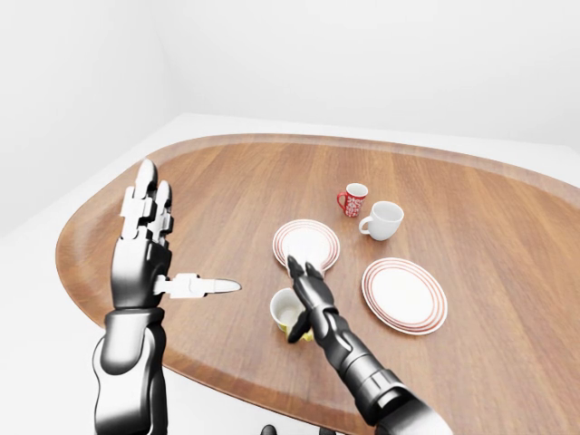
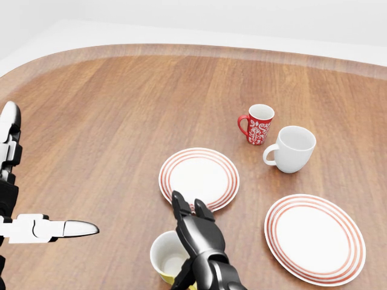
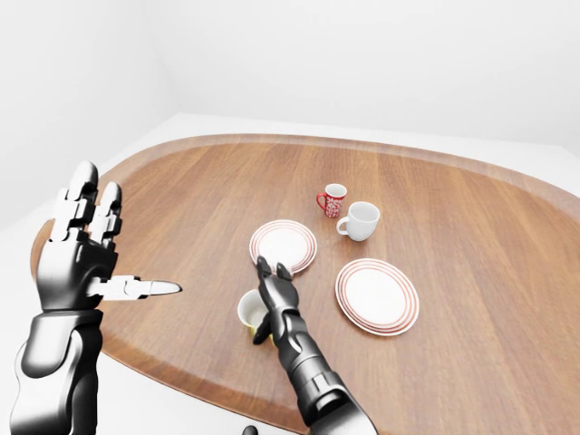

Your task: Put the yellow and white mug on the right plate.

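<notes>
The yellow and white mug [image 1: 285, 310] stands upright on the wooden table [image 1: 236, 186], just below the left plate [image 1: 306, 243] in the left-eye view. My right hand [image 1: 302, 292] lies against the mug's right side. Its fingers stretch straight toward the left plate and its thumb hangs by the mug's lower wall, not closed round it. The right plate [image 1: 405, 294], white with red rings, lies bare to the right of the mug and the hand. My left hand [image 1: 172, 240] is raised open at the left, thumb pointing right, holding nothing.
A red patterned mug [image 2: 258, 124] and a larger white mug [image 2: 292, 149] stand side by side above the two plates. The table's curved edge [image 1: 181, 367] runs close below the yellow mug, with white floor beyond it.
</notes>
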